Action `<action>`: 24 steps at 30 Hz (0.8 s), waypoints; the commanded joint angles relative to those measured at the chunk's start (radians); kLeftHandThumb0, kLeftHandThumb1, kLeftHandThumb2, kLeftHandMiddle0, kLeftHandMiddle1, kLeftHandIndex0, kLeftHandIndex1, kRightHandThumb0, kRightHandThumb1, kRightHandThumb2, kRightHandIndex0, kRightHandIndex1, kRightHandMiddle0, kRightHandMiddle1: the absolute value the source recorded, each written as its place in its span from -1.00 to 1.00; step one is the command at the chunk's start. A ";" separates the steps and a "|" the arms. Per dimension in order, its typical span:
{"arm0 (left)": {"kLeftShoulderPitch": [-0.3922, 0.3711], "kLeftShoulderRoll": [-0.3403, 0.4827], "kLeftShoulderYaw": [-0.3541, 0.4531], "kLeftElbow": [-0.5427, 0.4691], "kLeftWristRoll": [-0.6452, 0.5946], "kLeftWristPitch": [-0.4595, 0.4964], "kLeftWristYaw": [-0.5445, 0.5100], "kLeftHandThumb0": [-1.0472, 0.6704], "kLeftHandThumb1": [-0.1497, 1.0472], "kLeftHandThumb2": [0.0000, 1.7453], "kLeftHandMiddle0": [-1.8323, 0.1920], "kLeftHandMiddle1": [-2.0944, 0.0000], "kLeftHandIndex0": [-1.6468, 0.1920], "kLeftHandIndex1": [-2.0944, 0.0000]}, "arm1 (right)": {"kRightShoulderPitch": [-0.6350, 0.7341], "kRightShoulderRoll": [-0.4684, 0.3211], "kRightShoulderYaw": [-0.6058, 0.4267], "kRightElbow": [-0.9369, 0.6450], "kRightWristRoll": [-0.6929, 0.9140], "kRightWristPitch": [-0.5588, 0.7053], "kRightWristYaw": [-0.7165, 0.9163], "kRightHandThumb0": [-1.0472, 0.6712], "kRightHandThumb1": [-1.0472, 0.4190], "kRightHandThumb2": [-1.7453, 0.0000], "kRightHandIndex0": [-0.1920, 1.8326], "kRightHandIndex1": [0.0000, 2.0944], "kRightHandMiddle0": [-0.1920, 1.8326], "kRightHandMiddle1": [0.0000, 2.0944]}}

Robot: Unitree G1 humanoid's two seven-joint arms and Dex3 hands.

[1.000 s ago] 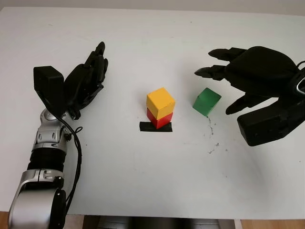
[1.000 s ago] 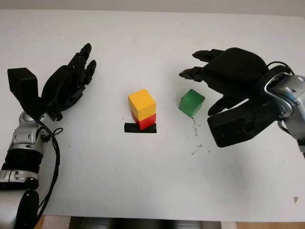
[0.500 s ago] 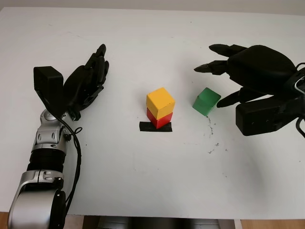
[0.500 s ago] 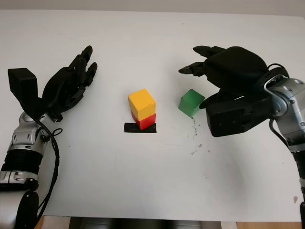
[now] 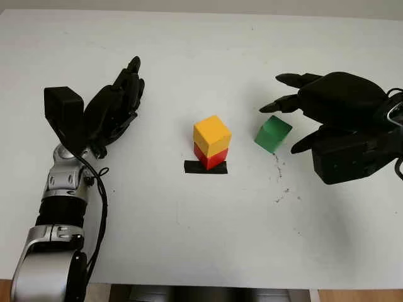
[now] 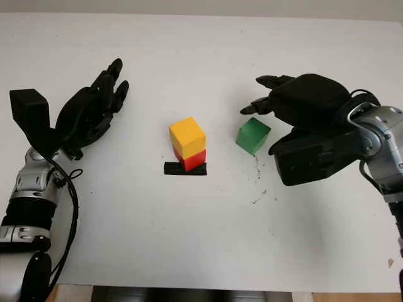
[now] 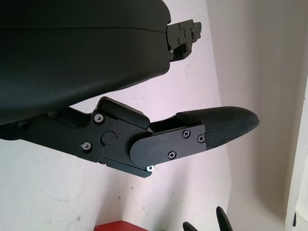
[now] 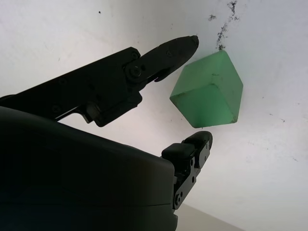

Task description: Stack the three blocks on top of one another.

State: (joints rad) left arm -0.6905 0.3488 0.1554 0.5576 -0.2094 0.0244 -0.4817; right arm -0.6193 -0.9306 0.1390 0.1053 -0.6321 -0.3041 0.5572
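In the head views, the right hand (image 5: 334,116) had dropped lower and closer to the green block (image 5: 273,134) than half a second earlier, its fingers open around the block without visibly gripping it: two fingertips at the block's 12 to 1 o'clock, the thumb at its 3 o'clock. The green block, a matte cube turned corner-on, sat on the white table (image 5: 201,239) at 3 o'clock from the stack and had not shifted. The yellow block (image 5: 212,134) stood on the red block (image 5: 210,156), which rested on a strip of black tape (image 5: 205,167); both were unchanged. The left hand (image 5: 110,112), open and holding nothing, stayed parked at 9 o'clock from the stack. In the left wrist view, a smooth black shell and one textured fingertip (image 7: 219,127) hung over the table, with a red edge (image 7: 120,226) at the frame's border. In the right wrist view, two dark fingers (image 8: 168,53) bracketed the green cube (image 8: 207,91), near but apart, beside dark scuff marks (image 8: 226,21).
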 commanded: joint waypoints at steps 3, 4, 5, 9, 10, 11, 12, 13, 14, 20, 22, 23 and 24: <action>0.005 -0.004 -0.004 -0.011 0.009 -0.016 0.010 -0.78 1.00 -0.23 1.00 1.00 1.00 1.00 | 0.013 -0.013 -0.013 -0.017 -0.008 -0.012 -0.035 -0.42 -0.71 0.94 -0.74 -0.95 -0.38 -0.90; 0.005 -0.006 -0.004 -0.013 0.010 -0.014 0.015 -0.78 1.00 -0.24 1.00 1.00 1.00 1.00 | 0.014 -0.009 -0.011 -0.012 -0.012 -0.017 -0.049 -0.41 -0.71 0.94 -0.75 -0.95 -0.37 -0.90; 0.005 -0.007 -0.005 -0.014 0.012 -0.012 0.019 -0.78 1.00 -0.24 1.00 1.00 1.00 1.00 | 0.015 -0.007 -0.008 -0.009 -0.016 -0.018 -0.059 -0.40 -0.71 0.94 -0.75 -0.95 -0.37 -0.90; 0.006 -0.004 -0.010 -0.018 0.014 -0.014 0.018 -0.78 1.00 -0.23 1.00 1.00 1.00 1.00 | 0.016 0.002 0.001 0.017 -0.028 -0.048 -0.112 -0.37 -0.71 0.94 -0.74 -0.95 -0.37 -0.90; 0.006 -0.003 -0.009 -0.018 0.011 -0.015 0.013 -0.78 1.00 -0.23 1.00 1.00 1.00 1.00 | 0.016 0.004 0.003 0.022 -0.031 -0.054 -0.123 -0.37 -0.71 0.94 -0.74 -0.95 -0.37 -0.91; 0.007 -0.002 -0.008 -0.018 0.009 -0.016 0.010 -0.78 1.00 -0.23 1.00 1.00 1.00 1.00 | 0.016 0.005 0.006 0.027 -0.034 -0.057 -0.129 -0.36 -0.71 0.94 -0.74 -0.95 -0.36 -0.90; 0.008 -0.001 -0.007 -0.018 0.008 -0.017 0.007 -0.78 1.00 -0.23 1.00 1.00 1.00 1.00 | 0.015 0.005 0.010 0.031 -0.040 -0.062 -0.135 -0.36 -0.71 0.94 -0.74 -0.95 -0.36 -0.90; 0.008 -0.001 -0.005 -0.017 0.006 -0.016 0.005 -0.78 1.00 -0.23 1.00 1.00 1.00 1.00 | 0.014 0.005 0.014 0.036 -0.044 -0.064 -0.140 -0.36 -0.72 0.94 -0.74 -0.95 -0.35 -0.90; 0.009 -0.001 -0.003 -0.019 0.004 -0.014 0.005 -0.78 1.00 -0.24 1.00 1.00 1.00 1.00 | 0.013 0.007 0.017 0.043 -0.047 -0.066 -0.145 -0.36 -0.72 0.94 -0.74 -0.95 -0.35 -0.90; 0.011 -0.004 0.003 -0.021 -0.003 -0.012 0.006 -0.78 1.00 -0.26 1.00 1.00 1.00 1.00 | 0.013 0.013 0.031 0.078 -0.063 -0.087 -0.181 -0.35 -0.73 0.93 -0.70 -0.93 -0.29 -0.88; 0.013 -0.004 0.004 -0.023 -0.006 -0.017 0.004 -0.78 1.00 -0.26 1.00 1.00 1.00 1.00 | 0.013 0.012 0.036 0.093 -0.068 -0.106 -0.196 -0.36 -0.72 0.94 -0.69 -0.93 -0.27 -0.87; 0.014 -0.005 0.004 -0.025 -0.006 -0.017 0.005 -0.78 1.00 -0.26 1.00 1.00 1.00 1.00 | 0.014 0.011 0.037 0.096 -0.069 -0.111 -0.197 -0.35 -0.72 0.94 -0.68 -0.93 -0.26 -0.87; 0.015 -0.005 0.004 -0.029 -0.006 -0.013 0.008 -0.78 1.00 -0.26 1.00 1.00 1.00 1.00 | 0.014 0.011 0.039 0.099 -0.070 -0.115 -0.200 -0.35 -0.72 0.94 -0.68 -0.93 -0.25 -0.87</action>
State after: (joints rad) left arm -0.6876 0.3469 0.1543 0.5552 -0.2094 0.0167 -0.4733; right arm -0.6109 -0.9184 0.1766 0.2001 -0.7016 -0.4093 0.3667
